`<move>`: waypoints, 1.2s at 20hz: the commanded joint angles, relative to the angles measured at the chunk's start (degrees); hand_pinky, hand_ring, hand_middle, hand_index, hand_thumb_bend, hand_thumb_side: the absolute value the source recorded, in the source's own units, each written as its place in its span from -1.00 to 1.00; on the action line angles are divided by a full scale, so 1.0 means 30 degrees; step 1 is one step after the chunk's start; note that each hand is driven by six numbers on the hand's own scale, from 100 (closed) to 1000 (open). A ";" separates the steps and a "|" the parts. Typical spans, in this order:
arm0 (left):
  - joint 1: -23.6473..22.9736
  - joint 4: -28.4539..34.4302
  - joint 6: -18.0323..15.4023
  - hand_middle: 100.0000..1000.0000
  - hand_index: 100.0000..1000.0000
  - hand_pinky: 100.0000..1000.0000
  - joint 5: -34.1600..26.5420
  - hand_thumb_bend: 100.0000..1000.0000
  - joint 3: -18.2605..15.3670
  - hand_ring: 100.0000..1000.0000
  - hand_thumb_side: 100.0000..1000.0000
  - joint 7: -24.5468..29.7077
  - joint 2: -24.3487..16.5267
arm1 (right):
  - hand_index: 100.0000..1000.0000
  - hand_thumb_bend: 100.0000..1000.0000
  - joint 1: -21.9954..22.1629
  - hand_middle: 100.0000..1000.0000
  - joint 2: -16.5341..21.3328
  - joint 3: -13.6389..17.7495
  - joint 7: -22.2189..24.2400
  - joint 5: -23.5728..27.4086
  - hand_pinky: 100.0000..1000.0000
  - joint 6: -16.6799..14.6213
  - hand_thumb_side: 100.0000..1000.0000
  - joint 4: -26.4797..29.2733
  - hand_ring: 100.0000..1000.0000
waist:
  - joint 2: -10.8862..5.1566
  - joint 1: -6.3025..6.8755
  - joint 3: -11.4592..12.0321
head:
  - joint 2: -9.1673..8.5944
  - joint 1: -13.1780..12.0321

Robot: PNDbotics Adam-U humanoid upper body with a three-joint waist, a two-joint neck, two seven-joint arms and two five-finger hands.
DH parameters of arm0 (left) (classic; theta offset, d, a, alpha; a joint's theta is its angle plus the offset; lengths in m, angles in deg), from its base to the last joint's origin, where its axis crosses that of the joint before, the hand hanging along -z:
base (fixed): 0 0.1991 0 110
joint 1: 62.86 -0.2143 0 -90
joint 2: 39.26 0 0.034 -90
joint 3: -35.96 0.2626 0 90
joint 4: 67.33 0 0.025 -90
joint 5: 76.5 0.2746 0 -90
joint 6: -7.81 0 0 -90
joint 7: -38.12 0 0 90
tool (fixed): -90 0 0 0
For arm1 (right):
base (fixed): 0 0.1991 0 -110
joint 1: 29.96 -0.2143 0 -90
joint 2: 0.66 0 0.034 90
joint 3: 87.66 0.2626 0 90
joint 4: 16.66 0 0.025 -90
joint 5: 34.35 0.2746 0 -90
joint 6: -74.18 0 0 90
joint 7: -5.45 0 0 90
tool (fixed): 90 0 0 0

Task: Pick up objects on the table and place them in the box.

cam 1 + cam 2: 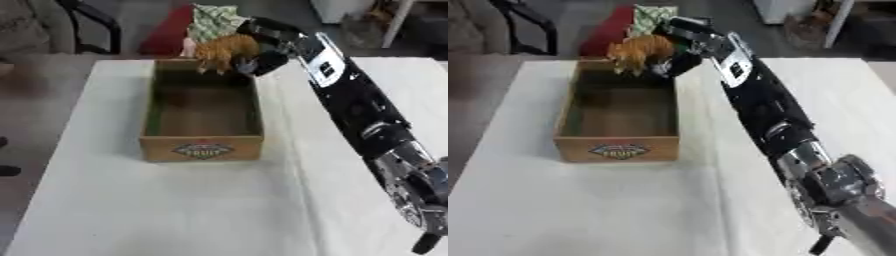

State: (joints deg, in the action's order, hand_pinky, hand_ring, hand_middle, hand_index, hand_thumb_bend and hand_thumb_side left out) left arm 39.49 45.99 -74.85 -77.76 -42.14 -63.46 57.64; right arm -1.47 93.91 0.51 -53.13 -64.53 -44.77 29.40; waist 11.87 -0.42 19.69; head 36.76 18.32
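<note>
1. Holding an orange furry toy (226, 51) over the far end of the wooden box (202, 148), the right hand (267, 50) had its fingers curled round it — presumably positioned to drop it inside.
2. Box interior looked empty; it sat on the white table (175, 210).
3. Right eye view showed more of the hand's dark fingers (674, 64) beneath the toy — left hand appeared in neither view.

Looking down from head height, facing 12 o'clock across the table (131, 210). Sharing nearly everything: the box (202, 148) near centre, the right arm (759, 105) entering from 5 o'clock. Sitting slightly apart, shifting the box toward 9 o'clock in the right eye view.
</note>
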 commanded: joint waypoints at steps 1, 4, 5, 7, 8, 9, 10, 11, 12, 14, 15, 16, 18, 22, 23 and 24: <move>0.0184 0.0422 -0.0028 0.16 0.53 0.08 -0.0101 -1.00 0.0056 0.58 0.29 0.0095 -0.0136 | -0.48 -1.00 -0.0459 -0.81 -0.0260 -0.0109 0.0212 -0.0618 -0.19 -0.0058 -0.74 0.0024 -0.50 | -0.0374 0.0157 0.0049 | -0.0018 0.0039; 0.0183 0.0422 -0.0023 0.16 0.53 0.08 -0.0126 -1.00 0.0062 0.58 0.29 0.0100 -0.0117 | -0.46 -1.00 -0.0328 -0.78 -0.0705 -0.0231 0.0266 -0.1314 -0.17 -0.0088 -0.72 -0.0190 -0.47 | -0.0343 0.0204 0.0068 | 0.0008 0.0070; 0.0188 0.0422 -0.0029 0.16 0.53 0.08 -0.0133 -1.00 0.0068 0.58 0.29 0.0108 -0.0105 | -0.45 -1.00 -0.0282 -0.78 -0.0846 -0.0260 0.0250 -0.1548 -0.16 -0.0100 -0.72 -0.0257 -0.47 | -0.0330 0.0216 0.0067 | 0.0012 0.0093; 0.0191 0.0422 -0.0026 0.16 0.53 0.08 -0.0145 -1.00 0.0075 0.58 0.29 0.0119 -0.0081 | -0.42 -1.00 -0.0168 -0.75 -0.1132 -0.0355 0.0208 -0.2017 -0.14 -0.0149 -0.71 -0.0367 -0.44 | -0.0302 0.0244 0.0071 | 0.0009 0.0132; 0.0195 0.0422 -0.0022 0.16 0.53 0.08 -0.0149 -1.00 0.0078 0.58 0.29 0.0123 -0.0071 | -0.40 -1.00 -0.0101 -0.73 -0.1273 -0.0405 0.0175 -0.2278 -0.13 -0.0174 -0.71 -0.0414 -0.42 | -0.0287 0.0262 0.0071 | 0.0004 0.0139; 0.0198 0.0422 -0.0022 0.16 0.53 0.08 -0.0154 -1.00 0.0080 0.58 0.29 0.0127 -0.0061 | -0.39 -1.00 -0.0025 -0.72 -0.1424 -0.0453 0.0129 -0.2564 -0.13 -0.0190 -0.70 -0.0472 -0.41 | -0.0274 0.0281 0.0070 | 0.0007 0.0147; 0.0200 0.0422 -0.0022 0.16 0.53 0.08 -0.0158 -1.00 0.0080 0.58 0.29 0.0129 -0.0054 | -0.36 -1.00 0.0040 -0.68 -0.1557 -0.0485 0.0076 -0.2836 -0.11 -0.0206 -0.70 -0.0537 -0.38 | -0.0263 0.0298 0.0069 | 0.0008 0.0156; 0.0201 0.0422 -0.0020 0.16 0.53 0.08 -0.0163 -1.00 0.0082 0.58 0.29 0.0132 -0.0048 | -0.35 -1.00 0.0120 -0.67 -0.1705 -0.0527 0.0029 -0.3140 -0.10 -0.0215 -0.69 -0.0635 -0.36 | -0.0250 0.0317 0.0067 | 0.0001 0.0179; 0.0201 0.0422 -0.0018 0.16 0.53 0.08 -0.0168 -1.00 0.0083 0.58 0.29 0.0135 -0.0041 | -0.32 -1.00 0.0188 -0.63 -0.1827 -0.0564 -0.0010 -0.3421 -0.08 -0.0229 -0.68 -0.0736 -0.32 | -0.0239 0.0330 0.0065 | -0.0008 0.0197; 0.0202 0.0422 -0.0017 0.16 0.53 0.08 -0.0176 -1.00 0.0085 0.58 0.29 0.0141 -0.0029 | -0.26 -1.00 0.0315 -0.57 -0.2028 -0.0655 -0.0016 -0.4019 -0.05 -0.0274 -0.66 -0.0964 -0.27 | -0.0220 0.0350 0.0058 | -0.0018 0.0232; 0.0202 0.0422 -0.0017 0.16 0.53 0.08 -0.0179 -1.00 0.0085 0.58 0.29 0.0143 -0.0025 | -0.21 -1.00 0.0366 -0.52 -0.2100 -0.0688 -0.0010 -0.4332 -0.02 -0.0296 -0.65 -0.1067 -0.23 | -0.0213 0.0356 0.0054 | -0.0023 0.0241; 0.0200 0.0422 -0.0015 0.16 0.53 0.08 -0.0182 -1.00 0.0086 0.58 0.29 0.0144 -0.0024 | -0.18 -1.00 0.0412 -0.49 -0.2152 -0.0716 0.0020 -0.4638 0.00 -0.0307 -0.64 -0.1173 -0.21 | -0.0207 0.0360 0.0048 | -0.0024 0.0246; 0.0197 0.0422 -0.0011 0.16 0.53 0.08 -0.0185 -1.00 0.0086 0.58 0.29 0.0143 -0.0019 | 0.01 -1.00 0.0484 -0.31 -0.2209 -0.0780 0.0306 -0.5224 0.11 -0.0313 -0.56 -0.1392 -0.07 | -0.0194 0.0355 0.0029 | -0.0021 0.0263; 0.0190 0.0422 -0.0003 0.16 0.53 0.08 -0.0187 -1.00 0.0087 0.58 0.30 0.0133 -0.0008 | 0.25 -1.00 0.0522 0.00 -0.2209 -0.0831 0.1569 -0.6194 0.24 -0.0264 -0.07 -0.1634 0.23 | -0.0181 0.0339 -0.0024 | -0.0027 0.0268; 0.0188 0.0422 -0.0005 0.16 0.53 0.08 -0.0186 -1.00 0.0087 0.58 0.30 0.0133 -0.0007 | 0.30 -1.00 0.0524 0.09 -0.2201 -0.0808 0.1831 -0.6315 0.27 -0.0282 -0.01 -0.1615 0.31 | -0.0179 0.0339 -0.0038 | -0.0033 0.0271; 0.0183 0.0422 -0.0004 0.16 0.53 0.08 -0.0185 -1.00 0.0087 0.58 0.30 0.0134 -0.0011 | 0.38 -1.00 0.0525 0.19 -0.2187 -0.0792 0.2052 -0.6412 0.32 -0.0302 0.10 -0.1581 0.40 | -0.0177 0.0341 -0.0050 | -0.0036 0.0273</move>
State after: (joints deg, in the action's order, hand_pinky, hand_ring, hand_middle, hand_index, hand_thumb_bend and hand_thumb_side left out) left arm 39.50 45.99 -74.82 -78.02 -41.80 -63.25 58.13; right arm 0.76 86.80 -1.92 -48.41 -83.03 -45.22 24.75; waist 12.03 0.36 19.53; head 36.75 19.00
